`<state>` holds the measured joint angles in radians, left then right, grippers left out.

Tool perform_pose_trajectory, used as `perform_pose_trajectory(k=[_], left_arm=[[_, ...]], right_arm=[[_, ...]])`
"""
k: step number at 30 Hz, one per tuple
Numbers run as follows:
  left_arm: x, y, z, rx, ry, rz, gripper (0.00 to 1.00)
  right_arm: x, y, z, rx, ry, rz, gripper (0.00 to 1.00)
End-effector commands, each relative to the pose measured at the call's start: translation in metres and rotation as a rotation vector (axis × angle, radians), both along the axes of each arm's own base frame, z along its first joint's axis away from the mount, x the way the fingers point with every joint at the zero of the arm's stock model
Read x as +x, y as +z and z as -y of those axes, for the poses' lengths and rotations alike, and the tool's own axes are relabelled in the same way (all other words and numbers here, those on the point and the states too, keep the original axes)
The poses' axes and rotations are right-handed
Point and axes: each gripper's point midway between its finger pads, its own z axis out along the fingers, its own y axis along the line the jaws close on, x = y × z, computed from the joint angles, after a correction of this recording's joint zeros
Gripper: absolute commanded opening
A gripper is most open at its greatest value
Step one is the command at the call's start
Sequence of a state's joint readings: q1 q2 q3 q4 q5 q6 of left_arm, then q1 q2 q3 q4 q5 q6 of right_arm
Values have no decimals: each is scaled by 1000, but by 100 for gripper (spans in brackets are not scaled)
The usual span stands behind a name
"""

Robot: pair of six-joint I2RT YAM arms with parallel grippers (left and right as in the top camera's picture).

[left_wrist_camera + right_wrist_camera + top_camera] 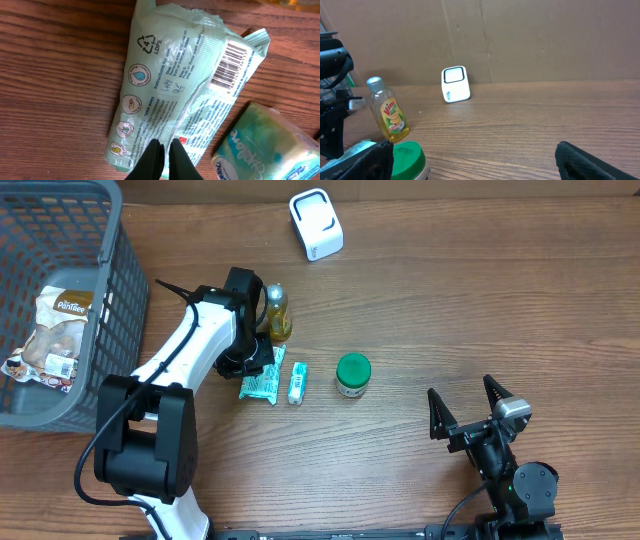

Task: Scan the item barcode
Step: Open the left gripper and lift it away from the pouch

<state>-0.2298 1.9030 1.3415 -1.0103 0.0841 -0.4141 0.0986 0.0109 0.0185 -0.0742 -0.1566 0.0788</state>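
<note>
A pale green wipes packet [165, 85] lies on the wooden table with its barcode [230, 62] facing up. My left gripper [162, 157] is shut on the packet's near end, pinching a raised fold of the film between its black fingers. From overhead the packet [262, 384] lies just below the left gripper [256, 360]. The white scanner [316, 224] stands at the far edge of the table, also seen as the white scanner [455, 84]. My right gripper [461, 392] rests at the near right, open and holding nothing, and its fingers frame the right wrist view [477, 165].
A yellow dish-soap bottle [277, 313] stands right behind the left gripper. A small tissue pack [297, 382] lies next to the packet and a green-lidded jar [352, 374] stands further right. A grey basket [110, 300] with a snack bag [55, 330] sits at the left.
</note>
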Motion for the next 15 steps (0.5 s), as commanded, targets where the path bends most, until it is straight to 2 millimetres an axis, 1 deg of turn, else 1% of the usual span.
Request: perform_pose_trajectory(k=[1, 5, 9, 11, 13, 14, 15], left_arm=[[6, 11, 1, 5, -24, 38, 5], [7, 16, 2, 2, -24, 51, 4], [13, 36, 4, -16, -24, 110, 4], [16, 52, 4, -25, -24, 152, 4], [19, 74, 5, -39, -30, 217, 4], [19, 81, 5, -43, -31, 236, 4], [20, 97, 5, -53, -36, 284, 4]], right_arm=[[1, -2, 2, -1, -10, 2, 100], [1, -2, 2, -1, -10, 2, 100], [1, -2, 2, -1, -10, 2, 100], [1, -2, 2, -1, -10, 2, 100], [1, -2, 2, -1, -10, 3, 100], [1, -2, 2, -1, -10, 2, 100], [1, -2, 2, -1, -10, 2, 100]])
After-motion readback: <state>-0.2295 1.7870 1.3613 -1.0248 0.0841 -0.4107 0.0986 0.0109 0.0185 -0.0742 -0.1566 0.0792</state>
